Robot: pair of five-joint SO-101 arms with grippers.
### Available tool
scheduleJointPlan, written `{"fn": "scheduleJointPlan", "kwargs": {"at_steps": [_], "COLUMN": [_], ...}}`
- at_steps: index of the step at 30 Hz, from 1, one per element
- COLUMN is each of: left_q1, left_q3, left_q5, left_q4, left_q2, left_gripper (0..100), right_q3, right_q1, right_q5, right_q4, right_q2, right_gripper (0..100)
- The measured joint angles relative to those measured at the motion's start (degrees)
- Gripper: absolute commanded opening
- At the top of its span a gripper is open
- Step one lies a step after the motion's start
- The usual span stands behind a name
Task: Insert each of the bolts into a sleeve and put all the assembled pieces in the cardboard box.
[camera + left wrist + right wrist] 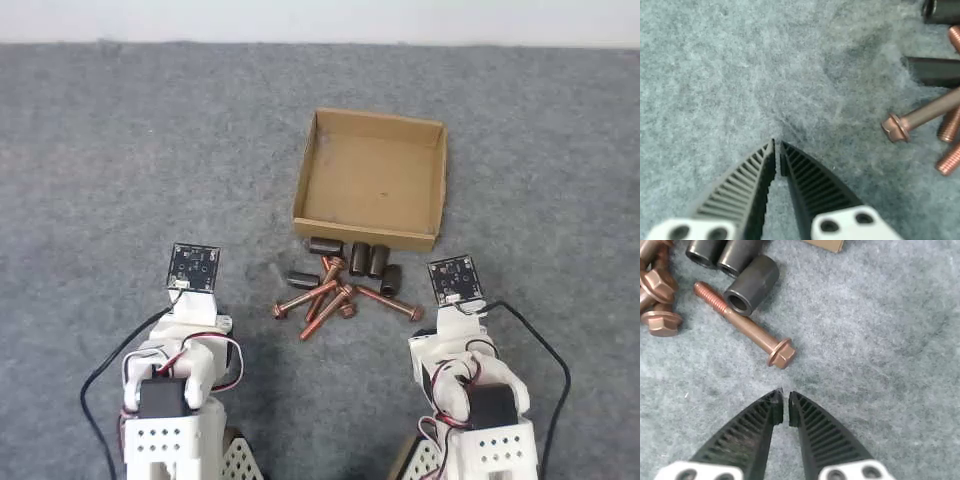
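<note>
Since the right gripper (785,402) is held narrow and empty, with a bolt (747,330) just ahead of its tips and a sleeve (751,284) beyond, its jaws should be widened first, then closed across the shank.

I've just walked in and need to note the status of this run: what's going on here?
Nothing is being handled right now. The left gripper and the right gripper are both shut and empty, each just above the grey mat. The copper bolts and dark sleeves lie loose in a pile in front of the cardboard box. No bolt is in a sleeve yet, and the box holds nothing.
</note>
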Motion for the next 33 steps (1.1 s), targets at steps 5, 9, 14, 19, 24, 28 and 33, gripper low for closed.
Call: {"fn": "scheduleJointPlan", "kwargs": {"at_steps": [5, 9, 14, 19, 24, 28, 33], "left_q1": [-0.1, -0.1, 0.0, 0.4, 0.3, 0.4, 0.3], "left_q3": [0.0, 0.0, 0.0, 0.0, 0.0, 0.0, 0.0], "left_q5": [0.0, 0.0, 0.0, 0.0, 0.0, 0.0, 0.0], "left_q4": [0.0, 0.0, 0.0, 0.0, 0.0, 0.0, -1.8], "left_q2": [0.0, 0.0, 0.0, 0.0, 0.0, 0.0, 0.0], "left_gripper": [1, 1, 1, 1, 1, 1, 1], "right_q3": [0.0, 0.0, 0.0, 0.0, 0.0, 0.0, 0.0], "right_q1": [0.0, 0.0, 0.0, 0.0, 0.0, 0.0, 0.0], "right_q5": [0.0, 0.0, 0.0, 0.0, 0.0, 0.0, 0.0], "right_q4": [0.0, 0.0, 0.0, 0.0, 0.0, 0.0, 0.0], "right_q2": [0.0, 0.0, 0.0, 0.0, 0.0, 0.0, 0.0], "right_gripper": [0.6, 0.6, 0.6, 0.6, 0.6, 0.6, 0.6]}}
